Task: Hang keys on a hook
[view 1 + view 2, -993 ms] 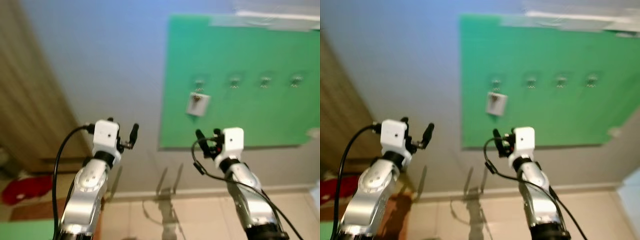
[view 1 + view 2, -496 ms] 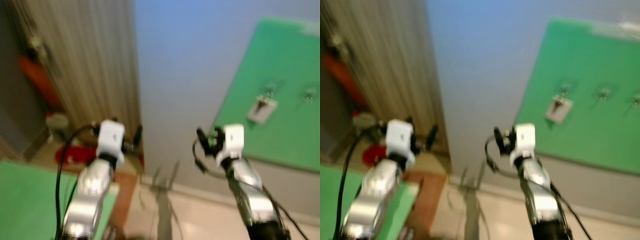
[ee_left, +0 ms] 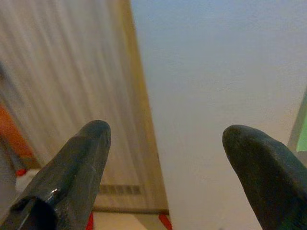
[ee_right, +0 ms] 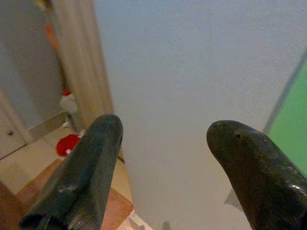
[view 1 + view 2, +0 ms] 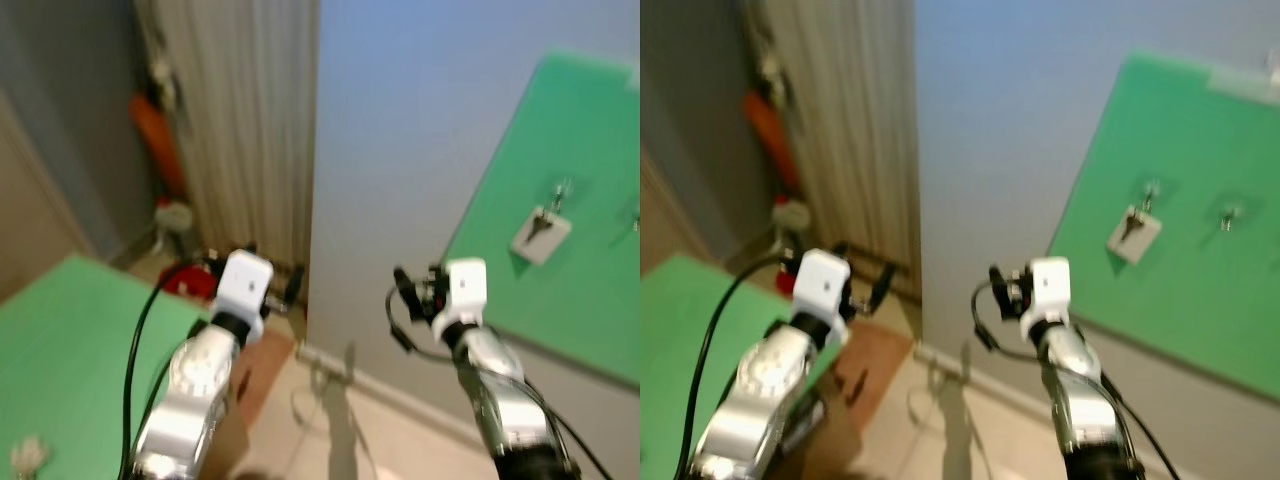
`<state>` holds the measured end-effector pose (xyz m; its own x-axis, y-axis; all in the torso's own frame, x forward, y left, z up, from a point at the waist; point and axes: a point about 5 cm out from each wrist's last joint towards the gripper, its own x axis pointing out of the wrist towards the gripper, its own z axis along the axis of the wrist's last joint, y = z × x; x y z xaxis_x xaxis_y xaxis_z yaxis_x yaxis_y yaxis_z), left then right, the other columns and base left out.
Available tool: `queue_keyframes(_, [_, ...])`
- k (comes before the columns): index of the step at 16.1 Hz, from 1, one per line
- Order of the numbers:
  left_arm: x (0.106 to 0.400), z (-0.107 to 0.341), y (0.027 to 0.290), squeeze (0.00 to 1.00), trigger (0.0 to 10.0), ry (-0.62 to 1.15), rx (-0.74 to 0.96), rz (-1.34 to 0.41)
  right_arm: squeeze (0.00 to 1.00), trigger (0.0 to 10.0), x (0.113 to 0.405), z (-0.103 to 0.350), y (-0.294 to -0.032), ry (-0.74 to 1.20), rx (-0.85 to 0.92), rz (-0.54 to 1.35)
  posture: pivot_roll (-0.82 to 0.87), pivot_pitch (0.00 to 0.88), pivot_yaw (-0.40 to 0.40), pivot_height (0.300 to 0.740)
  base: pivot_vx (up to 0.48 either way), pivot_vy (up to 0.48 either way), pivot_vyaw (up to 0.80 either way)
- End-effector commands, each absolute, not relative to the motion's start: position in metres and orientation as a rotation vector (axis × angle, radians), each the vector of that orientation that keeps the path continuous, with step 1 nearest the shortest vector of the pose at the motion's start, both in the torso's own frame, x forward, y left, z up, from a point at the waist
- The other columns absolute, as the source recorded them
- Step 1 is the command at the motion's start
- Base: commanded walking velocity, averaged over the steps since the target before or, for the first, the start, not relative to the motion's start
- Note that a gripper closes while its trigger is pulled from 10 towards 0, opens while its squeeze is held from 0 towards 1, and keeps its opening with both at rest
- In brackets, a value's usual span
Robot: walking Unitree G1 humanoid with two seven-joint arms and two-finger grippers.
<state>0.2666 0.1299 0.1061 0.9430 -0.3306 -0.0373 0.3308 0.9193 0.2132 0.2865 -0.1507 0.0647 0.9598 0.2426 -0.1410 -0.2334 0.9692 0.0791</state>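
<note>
A green board [image 5: 580, 200] hangs on the grey wall at the right, with small hooks [image 5: 560, 190] on it. A key with a white tag [image 5: 541, 233] hangs from the leftmost hook. Both arms are raised before me, well short of the wall. My left gripper [image 5: 290, 284] is open and holds nothing, its fingers [image 3: 76, 163] spread toward the wall's corner. My right gripper [image 5: 405, 284] is also open and holds nothing, its fingers [image 4: 91, 158] apart. A small pale blurred object [image 5: 28, 455] lies on a green surface [image 5: 70, 340] at the lower left.
A ribbed wooden panel [image 5: 240, 130] stands left of the grey wall [image 5: 400, 150]. Beyond it are an orange item [image 5: 155, 140], a white one [image 5: 175, 215] and a red one [image 5: 185, 280] on the floor. A brown mat [image 5: 262, 365] and pale tiles [image 5: 340, 430] lie below.
The camera has swung left: the green board slid to the right edge, and the wooden panel and green surface came into view. Both grippers stay open and raised as before.
</note>
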Motion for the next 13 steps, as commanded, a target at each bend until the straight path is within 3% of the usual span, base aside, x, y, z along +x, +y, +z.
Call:
queue_keyframes(1, [0.270,0.108,0.133,0.00,10.0,0.000,0.216,-0.331,0.00,10.0,0.287,0.065,-0.148,0.153,0.061,0.250,0.02,0.000,-0.012,0.736,0.259,-0.375,0.78])
queue_keyframes(5, [0.285,0.109,0.152,0.00,10.0,0.023,0.257,-0.222,0.00,10.0,0.288,0.065,-0.150,0.154,0.050,0.253,0.02,0.000,-0.021,0.736,0.000,0.000,0.76])
queue_keyframes(8, [0.285,0.117,0.180,0.00,10.0,-0.058,0.116,-0.024,0.00,10.0,0.289,0.069,-0.158,0.097,0.016,0.210,0.02,0.000,-0.016,0.736,0.000,0.000,0.76])
queue_keyframes(10, [0.282,0.114,0.186,0.00,10.0,-0.039,0.160,0.013,0.00,10.0,0.289,0.069,-0.158,0.094,0.024,0.196,0.02,0.000,-0.016,0.736,0.000,0.000,0.76])
queue_keyframes(11, [0.282,0.113,0.184,0.65,10.0,-0.034,0.151,0.000,0.00,10.0,0.291,0.067,-0.161,0.103,-0.018,0.153,0.02,0.000,-0.018,0.736,0.000,0.000,0.80])
queue_keyframes(12, [0.283,0.116,0.180,1.00,10.0,-0.053,0.144,-0.025,0.00,10.0,0.292,0.067,-0.160,0.110,0.000,0.157,0.02,0.000,-0.015,0.736,0.000,0.000,0.80])
queue_keyframes(13, [0.284,0.116,0.178,1.00,10.0,-0.049,0.149,-0.035,0.00,10.0,0.293,0.067,-0.159,0.112,0.006,0.165,0.02,0.000,-0.015,0.736,0.000,0.000,0.80])
